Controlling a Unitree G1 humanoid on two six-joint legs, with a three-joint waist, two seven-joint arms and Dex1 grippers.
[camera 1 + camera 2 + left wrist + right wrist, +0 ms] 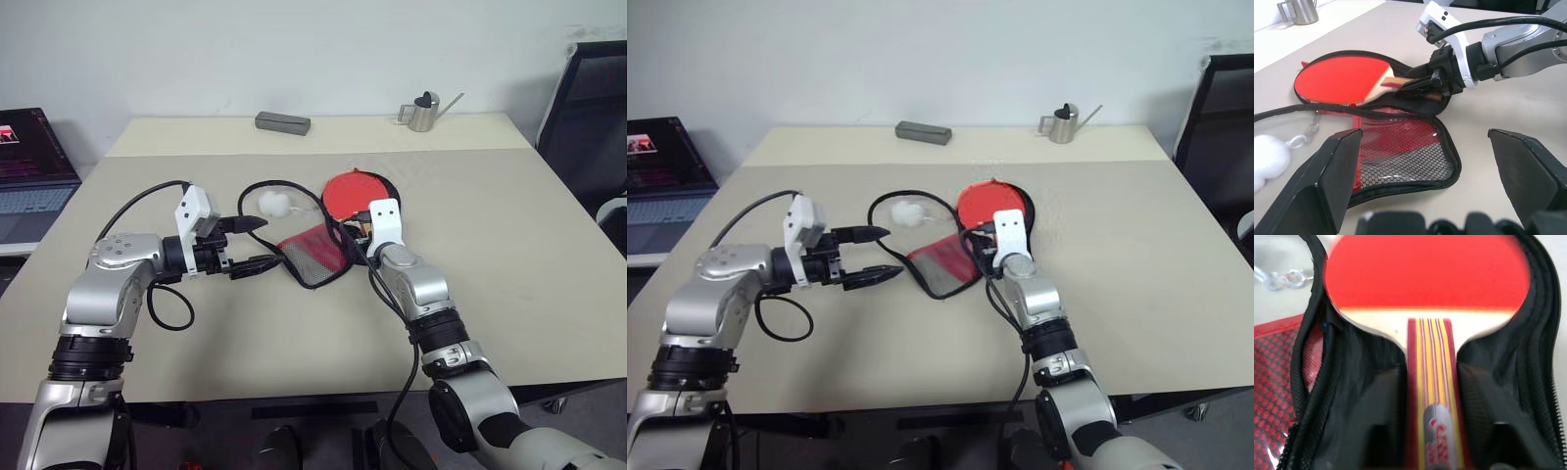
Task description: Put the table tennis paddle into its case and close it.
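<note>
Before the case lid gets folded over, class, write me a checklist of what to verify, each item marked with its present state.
1. Table tennis paddle lies inside the open half of the case: ok.
2. Handle within the zipper edge: ok in the right wrist view.
3. Right end effector clear of the handle: not ok, its fingers flank it; contact cannot tell.
4. Left end effector open, holding nothing: ok.
5. Mesh-pocket lid lying flat, free to fold: ok.
6. White fluffy charm on its chain lies outside the case: ok.
</note>
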